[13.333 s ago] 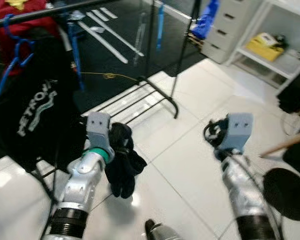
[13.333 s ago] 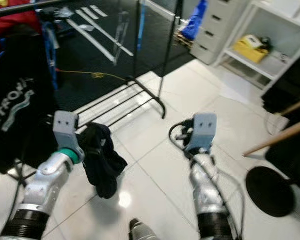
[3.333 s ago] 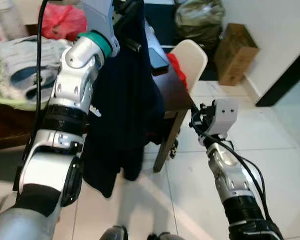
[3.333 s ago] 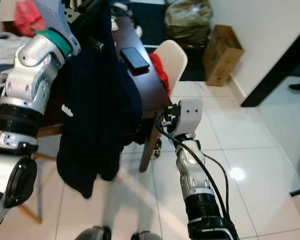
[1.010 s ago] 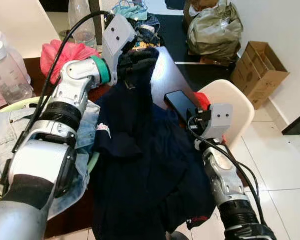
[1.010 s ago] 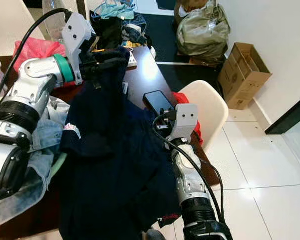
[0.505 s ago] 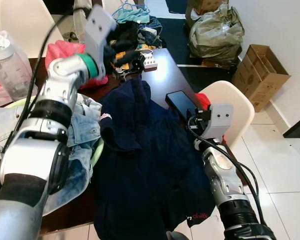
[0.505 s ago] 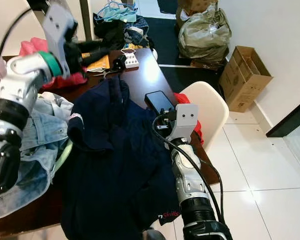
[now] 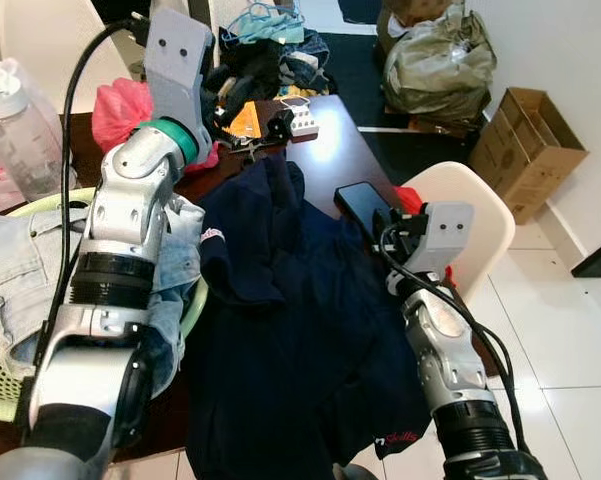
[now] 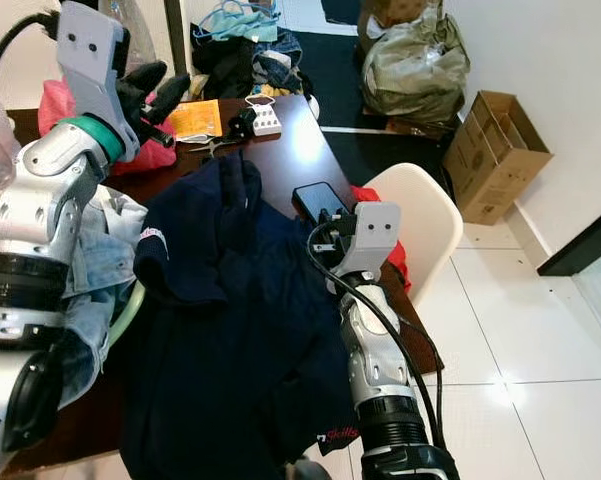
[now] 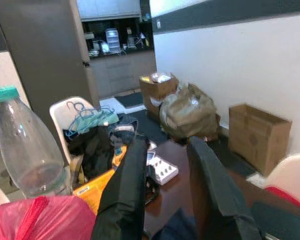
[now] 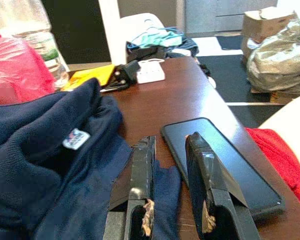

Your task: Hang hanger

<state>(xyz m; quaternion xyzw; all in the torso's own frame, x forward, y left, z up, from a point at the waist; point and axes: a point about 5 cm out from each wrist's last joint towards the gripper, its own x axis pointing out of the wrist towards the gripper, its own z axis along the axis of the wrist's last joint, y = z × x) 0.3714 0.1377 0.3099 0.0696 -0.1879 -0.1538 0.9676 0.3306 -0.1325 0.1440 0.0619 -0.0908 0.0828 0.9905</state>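
Observation:
A navy garment [image 9: 280, 310] lies spread over the dark wooden table [image 9: 325, 155] and hangs down its near edge. Its collar [image 12: 77, 137] points toward the far side; whether a hanger is inside it I cannot tell. My left gripper [image 11: 168, 145] is raised above the table's far left, beyond the collar, open and empty. Its black fingers [image 10: 150, 82] show beside a red bag. My right gripper [image 12: 170, 140] hovers low at the garment's right edge, just short of a black phone [image 9: 362, 205], open with nothing between its fingers.
A green basket [image 9: 195, 300] with jeans sits at the table's left, behind it a plastic bottle [image 9: 10, 110] and a red bag [image 9: 120, 105]. A power strip [image 9: 302, 122] and orange packet [image 9: 245, 120] lie farther back. A white chair [image 9: 475, 215] stands on the right.
A second ago my left gripper held the garment's collar up; it has let go, the garment has dropped onto the table, and the gripper has lifted away open. The right arm has stayed put.

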